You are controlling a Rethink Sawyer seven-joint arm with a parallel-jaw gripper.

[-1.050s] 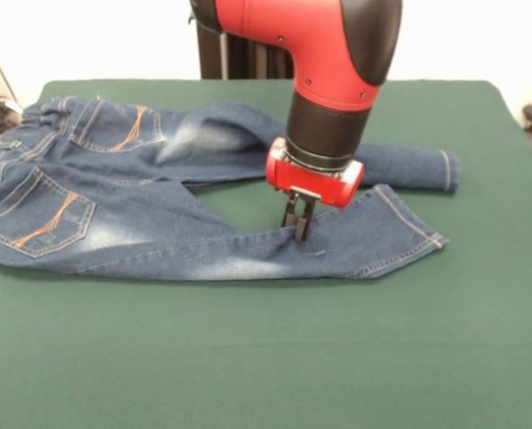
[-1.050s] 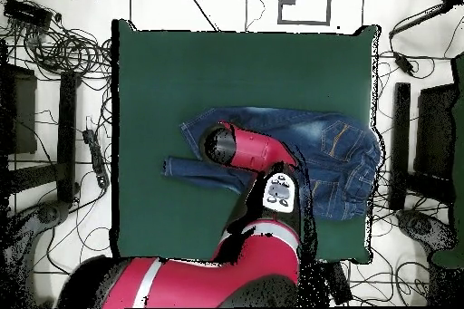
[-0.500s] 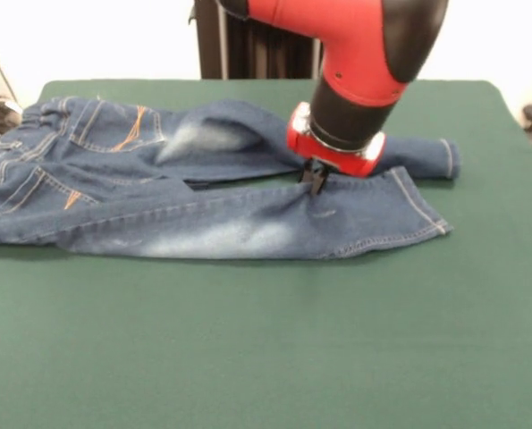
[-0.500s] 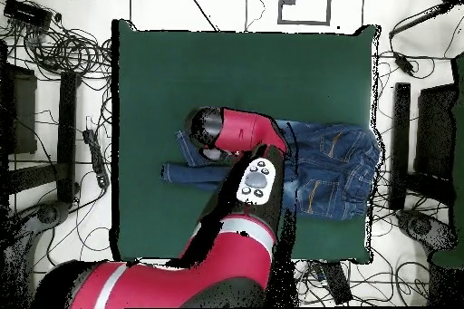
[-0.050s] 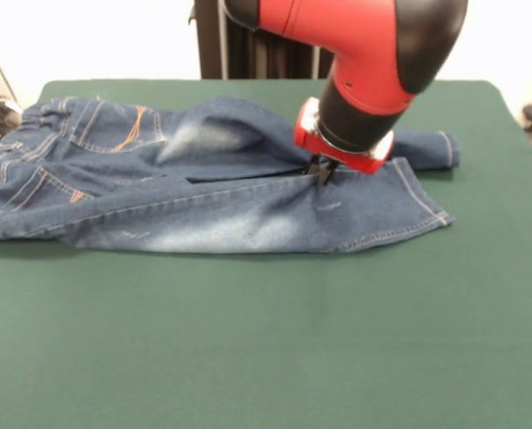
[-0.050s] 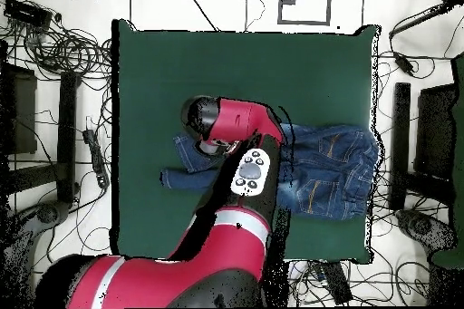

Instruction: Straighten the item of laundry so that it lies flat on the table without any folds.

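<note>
Denim jeans (image 5: 203, 192) sit at worktop (image 5: 266, 349) centre w/ near leg now dragged up against the far leg, closing the earlier gap, claw (image 5: 323, 170) clenched on its upper edge, so legs overlap & seat is still bunched, i.e. not flat yet.

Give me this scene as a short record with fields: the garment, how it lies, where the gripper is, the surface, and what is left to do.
garment: jeans, blue denim, orange stitching
lay: legs side by side pointing to the front view's right, waistband at the table's left edge, cloth rumpled and folded near the seat
gripper: down at the seam between the two legs, touching the denim; shut on the near leg's upper edge
surface: table, dark green cloth
arm: red and black, covers the legs' middle in the overhead view
left to do: folds not yet smoothed
</note>
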